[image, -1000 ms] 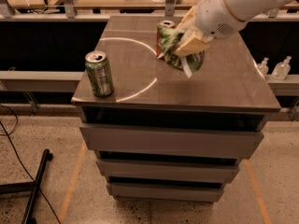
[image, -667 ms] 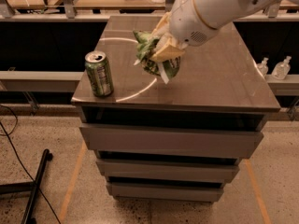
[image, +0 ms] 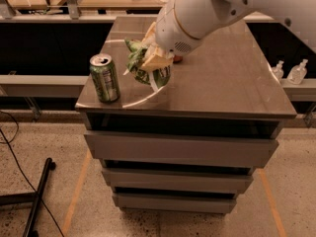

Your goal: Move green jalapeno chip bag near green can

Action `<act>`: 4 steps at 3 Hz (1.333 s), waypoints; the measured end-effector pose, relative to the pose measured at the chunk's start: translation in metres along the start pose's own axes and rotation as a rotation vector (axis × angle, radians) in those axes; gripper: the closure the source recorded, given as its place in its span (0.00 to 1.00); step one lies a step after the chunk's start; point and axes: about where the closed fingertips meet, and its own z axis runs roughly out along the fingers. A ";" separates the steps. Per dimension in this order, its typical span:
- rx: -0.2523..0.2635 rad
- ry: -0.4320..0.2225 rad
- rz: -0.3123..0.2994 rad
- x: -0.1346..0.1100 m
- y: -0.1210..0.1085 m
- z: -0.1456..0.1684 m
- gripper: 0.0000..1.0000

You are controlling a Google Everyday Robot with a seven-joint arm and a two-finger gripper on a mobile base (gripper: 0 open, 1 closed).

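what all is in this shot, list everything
green can: 1, green with silver top, upright at the front left of the cabinet top
green jalapeno chip bag: 1, light green, held in the tool just right of the can
drawer cabinet: 1, grey-brown, centre
clear bottles: 2, on the ledge at right
black stand leg: 1, on the floor, lower left
arm: 1, white, reaching in from the upper right
tool: 1, tan, shut on the bag
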 end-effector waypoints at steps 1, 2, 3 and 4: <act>-0.008 0.013 0.018 0.005 -0.004 0.010 1.00; -0.008 0.013 0.014 0.003 -0.003 0.010 0.82; -0.008 0.012 0.010 0.001 -0.002 0.009 0.51; -0.008 0.012 0.007 -0.001 -0.001 0.009 0.20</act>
